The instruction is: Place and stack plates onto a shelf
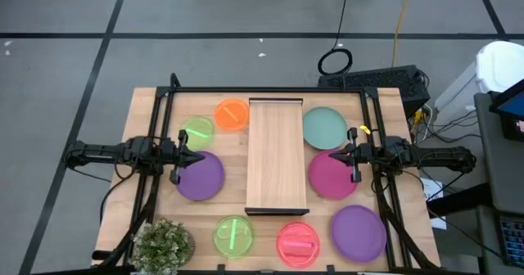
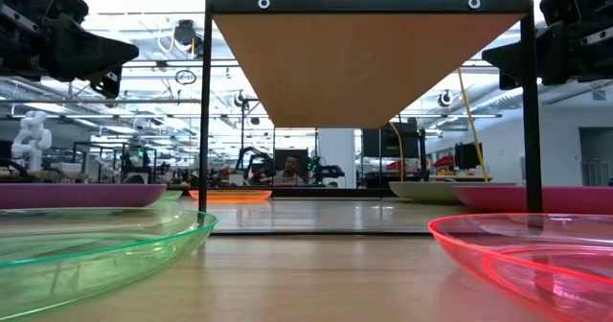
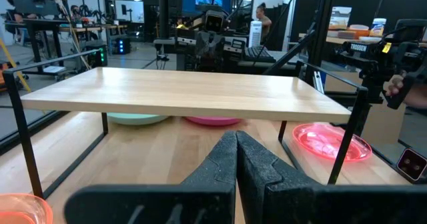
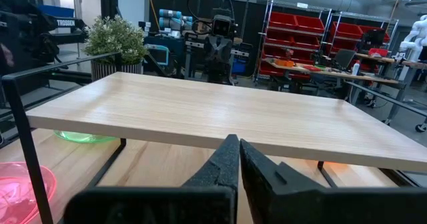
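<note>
The shelf (image 1: 277,156), a long light-wood board on dark legs, stands in the middle of the table. Several plates lie flat on the tabletop around it. To its left are an orange one (image 1: 232,114), a green one (image 1: 197,132) and a purple one (image 1: 200,175). To its right are a teal one (image 1: 324,128), a magenta one (image 1: 332,175) and a second purple one (image 1: 359,232). Near the front lie a green plate (image 1: 233,235) and a pink-red plate (image 1: 297,243). My left gripper (image 1: 199,157) is shut and level above the left purple plate's edge. My right gripper (image 1: 336,155) is shut above the magenta plate. Both point at the shelf.
A potted plant (image 1: 164,244) stands at the near left corner. Dark frame rails (image 1: 270,91) run along the table's far and side edges. The shelf's top (image 3: 180,91) carries nothing. A person's hand (image 3: 400,84) shows beyond the table in the left wrist view.
</note>
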Controlling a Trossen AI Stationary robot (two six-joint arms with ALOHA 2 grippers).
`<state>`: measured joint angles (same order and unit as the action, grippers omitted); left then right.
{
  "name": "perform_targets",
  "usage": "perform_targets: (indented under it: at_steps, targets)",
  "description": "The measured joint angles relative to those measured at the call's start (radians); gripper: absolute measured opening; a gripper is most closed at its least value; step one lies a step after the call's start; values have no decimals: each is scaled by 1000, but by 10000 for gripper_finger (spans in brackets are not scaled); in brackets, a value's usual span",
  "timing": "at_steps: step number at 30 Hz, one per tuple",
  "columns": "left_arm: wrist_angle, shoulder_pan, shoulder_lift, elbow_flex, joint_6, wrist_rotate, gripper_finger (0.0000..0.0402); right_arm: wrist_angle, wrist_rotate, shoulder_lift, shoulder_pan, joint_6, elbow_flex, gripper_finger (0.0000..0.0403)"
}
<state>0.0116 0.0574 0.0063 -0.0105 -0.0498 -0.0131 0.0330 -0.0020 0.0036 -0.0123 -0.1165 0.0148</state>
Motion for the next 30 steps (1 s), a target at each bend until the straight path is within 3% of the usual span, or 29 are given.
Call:
perform_targets:
  at_steps: [14, 20, 25, 30]
  targets:
    - [11, 0, 0, 1, 0, 1, 1, 9, 5, 0, 0, 0, 0, 0]
    - [13, 0, 0, 1, 0, 1, 1, 115, 13, 7, 0, 0, 5, 0]
    - [13, 0, 0, 1, 0, 1, 1, 90, 31, 49, 0, -1, 70, 0]
    - [14, 0, 0, 1, 0, 1, 1, 57, 33, 156, 0, 0, 225, 0]
